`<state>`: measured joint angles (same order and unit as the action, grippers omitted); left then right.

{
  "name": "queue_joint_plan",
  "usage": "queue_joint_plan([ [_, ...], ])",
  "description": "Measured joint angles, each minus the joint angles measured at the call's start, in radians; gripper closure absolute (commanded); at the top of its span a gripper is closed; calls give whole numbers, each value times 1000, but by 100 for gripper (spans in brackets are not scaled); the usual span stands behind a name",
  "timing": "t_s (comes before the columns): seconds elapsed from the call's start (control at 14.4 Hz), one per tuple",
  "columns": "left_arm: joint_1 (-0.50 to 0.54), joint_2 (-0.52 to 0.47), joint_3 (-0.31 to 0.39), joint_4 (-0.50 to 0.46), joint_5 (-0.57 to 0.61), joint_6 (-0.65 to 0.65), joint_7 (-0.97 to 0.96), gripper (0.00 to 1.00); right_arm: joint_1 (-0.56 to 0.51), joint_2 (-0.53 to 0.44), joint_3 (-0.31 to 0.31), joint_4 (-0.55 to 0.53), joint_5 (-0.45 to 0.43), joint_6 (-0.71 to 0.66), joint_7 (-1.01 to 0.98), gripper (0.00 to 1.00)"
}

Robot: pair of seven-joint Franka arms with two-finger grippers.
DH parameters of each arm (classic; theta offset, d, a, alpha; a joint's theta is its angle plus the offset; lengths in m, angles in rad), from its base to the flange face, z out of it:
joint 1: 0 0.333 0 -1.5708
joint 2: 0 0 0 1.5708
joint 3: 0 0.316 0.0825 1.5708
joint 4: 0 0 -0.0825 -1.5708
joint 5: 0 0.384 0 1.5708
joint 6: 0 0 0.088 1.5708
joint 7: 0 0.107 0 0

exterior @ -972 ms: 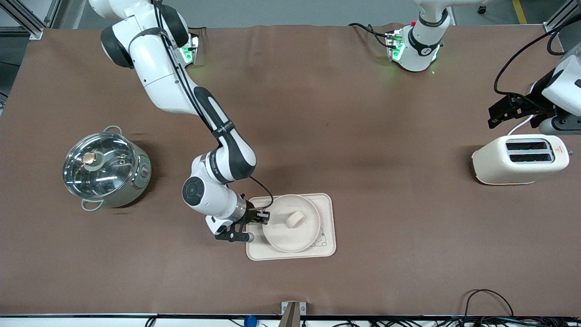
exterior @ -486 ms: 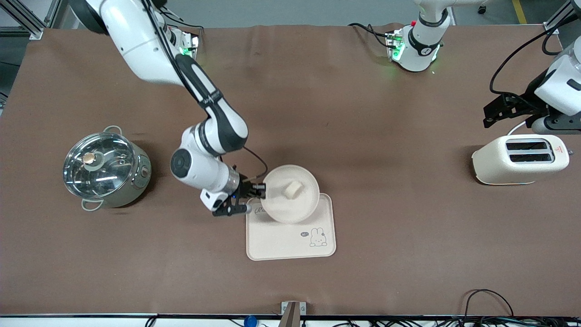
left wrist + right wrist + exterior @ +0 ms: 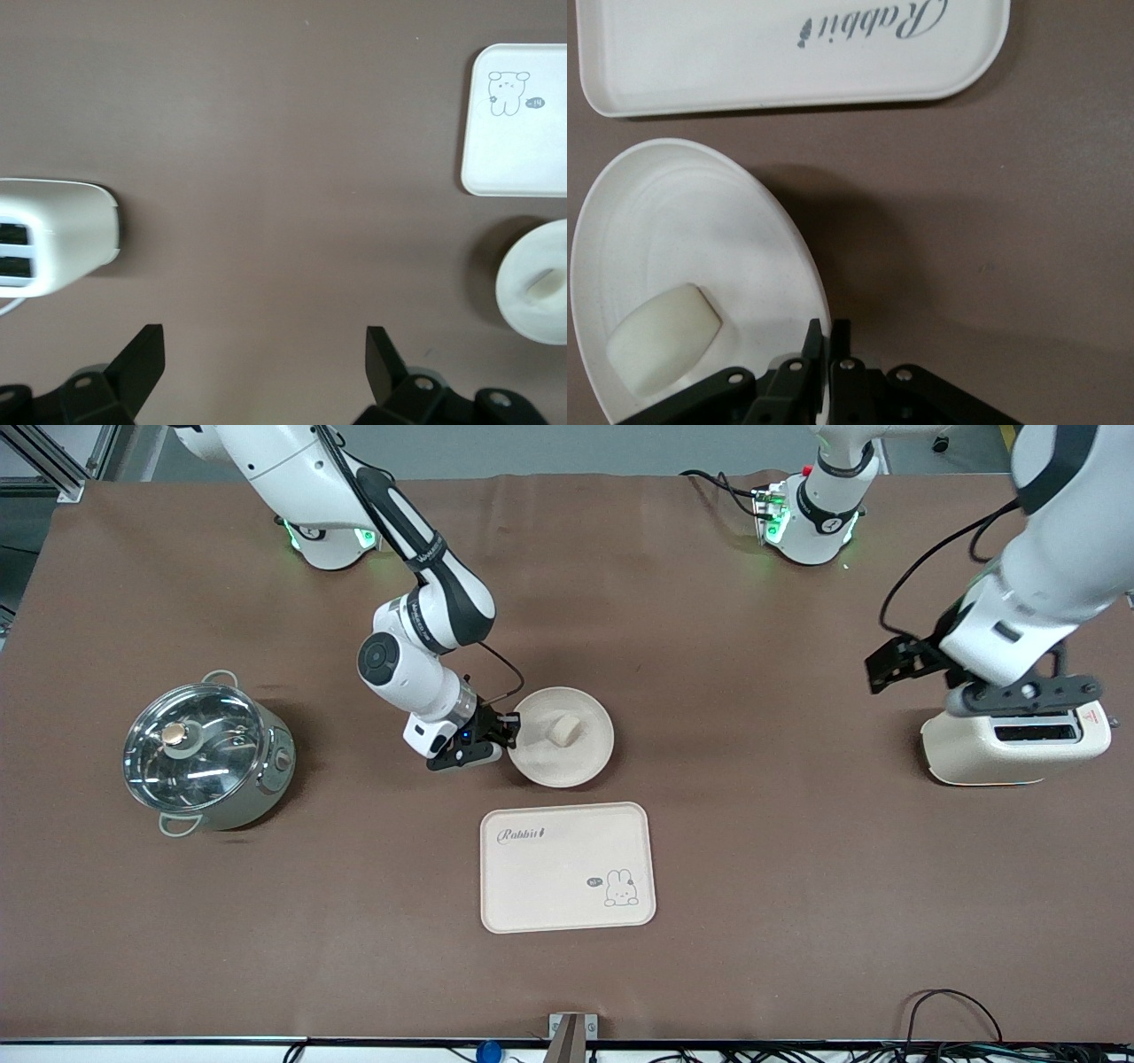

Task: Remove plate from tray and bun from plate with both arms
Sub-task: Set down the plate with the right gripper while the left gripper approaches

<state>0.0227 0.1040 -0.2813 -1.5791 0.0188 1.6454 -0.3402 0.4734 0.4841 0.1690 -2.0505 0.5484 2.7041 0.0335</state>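
Here we read "Rabbit" on the tray. The right gripper pinches the plate rim, bun aboard. The left wrist view shows the left gripper spread, above the table near the toaster.

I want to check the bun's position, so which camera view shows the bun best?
The right wrist view: the bun is large and clear, lying in the plate that the right gripper pinches by its rim. The front view shows the bun small; the left wrist view shows it only faintly.
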Motion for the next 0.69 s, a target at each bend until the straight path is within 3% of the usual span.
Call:
queue_joint_plan([
  [0.07,0,27,-22,0,0,21,-56,0,-1,0,-1,-1,0,1,0,0],
  [0.28,-16,114,-92,-2,0,100,-243,0,-9,-4,-2,0,1,-3,0,0],
  [0.42,-66,174,-100,-3,0,158,-365,0,-21,-12,-5,15,4,-23,0,0],
  [0.69,-209,297,-104,-4,76,276,-660,0,-112,-89,-47,100,4,-277,1,0],
])
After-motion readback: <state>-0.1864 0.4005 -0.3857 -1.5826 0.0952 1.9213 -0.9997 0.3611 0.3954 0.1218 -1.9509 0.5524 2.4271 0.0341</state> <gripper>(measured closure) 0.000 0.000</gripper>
